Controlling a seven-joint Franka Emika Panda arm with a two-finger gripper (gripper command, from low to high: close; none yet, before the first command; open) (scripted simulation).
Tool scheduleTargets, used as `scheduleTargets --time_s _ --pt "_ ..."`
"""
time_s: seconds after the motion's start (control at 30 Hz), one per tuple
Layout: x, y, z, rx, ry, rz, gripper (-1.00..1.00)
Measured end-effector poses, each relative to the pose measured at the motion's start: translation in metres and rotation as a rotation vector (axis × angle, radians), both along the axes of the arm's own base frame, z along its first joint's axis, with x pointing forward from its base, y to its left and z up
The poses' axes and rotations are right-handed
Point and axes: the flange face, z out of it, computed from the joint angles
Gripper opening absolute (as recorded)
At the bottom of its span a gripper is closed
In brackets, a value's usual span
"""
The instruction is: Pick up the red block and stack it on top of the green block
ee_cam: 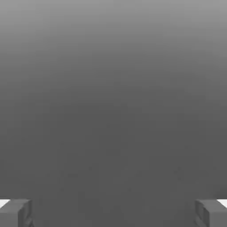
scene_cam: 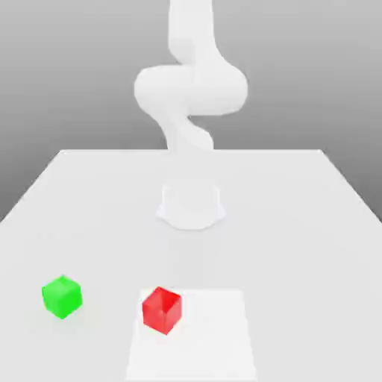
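The red block (scene_cam: 162, 310) is a small bright cube sitting on the white table near its front edge, at the corner of a paler square patch. The green block (scene_cam: 61, 295) stands apart from it, toward the exterior view's left, at about the same depth. My gripper (ee_cam: 113, 213) is open in the hand view: its two grey fingertips (ee_cam: 17, 213) stand far apart with nothing between them, and only a plain grey backdrop lies beyond. The white arm (scene_cam: 190, 89) rises from its base at the middle of the table, well behind both blocks.
The arm's round base (scene_cam: 191, 205) sits mid-table. A paler square patch (scene_cam: 198, 336) marks the table's front middle. The white table (scene_cam: 298, 224) stretches wide on either side, with its edges slanting inward toward the back.
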Motion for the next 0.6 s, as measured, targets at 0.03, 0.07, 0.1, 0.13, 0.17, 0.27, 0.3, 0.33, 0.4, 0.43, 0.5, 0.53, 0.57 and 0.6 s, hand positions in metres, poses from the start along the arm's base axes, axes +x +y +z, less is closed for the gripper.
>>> scheduleTargets --time_s 0.03,0.07,0.1,0.13,0.17,0.27,0.3,0.33,0.4,0.43,0.5,0.53,0.57,0.6 --pt "0.014 -0.004 -0.025 0.024 0.040 -0.016 0.00" --pt "0.026 -0.007 -0.049 0.045 0.079 -0.032 0.00" --pt "0.036 -0.010 -0.074 0.065 0.118 -0.050 0.00" --pt "0.045 -0.013 -0.099 0.082 0.157 -0.068 0.00" --pt "0.052 -0.015 -0.124 0.098 0.195 -0.086 0.00" --pt "0.064 -0.021 -0.199 0.136 0.308 -0.147 0.00" --pt "0.066 -0.022 -0.224 0.146 0.347 -0.170 0.00" --pt "0.065 -0.024 -0.248 0.154 0.383 -0.192 0.00" --pt "0.061 -0.027 -0.295 0.164 0.455 -0.240 0.00" --pt "0.057 -0.028 -0.318 0.167 0.491 -0.264 0.00" --pt "0.045 -0.031 -0.362 0.168 0.560 -0.315 0.00" --pt "0.037 -0.033 -0.383 0.165 0.593 -0.342 0.00" --pt "0.029 -0.036 -0.403 0.162 0.626 -0.370 0.00" --pt "0.019 -0.040 -0.422 0.158 0.658 -0.403 0.00"
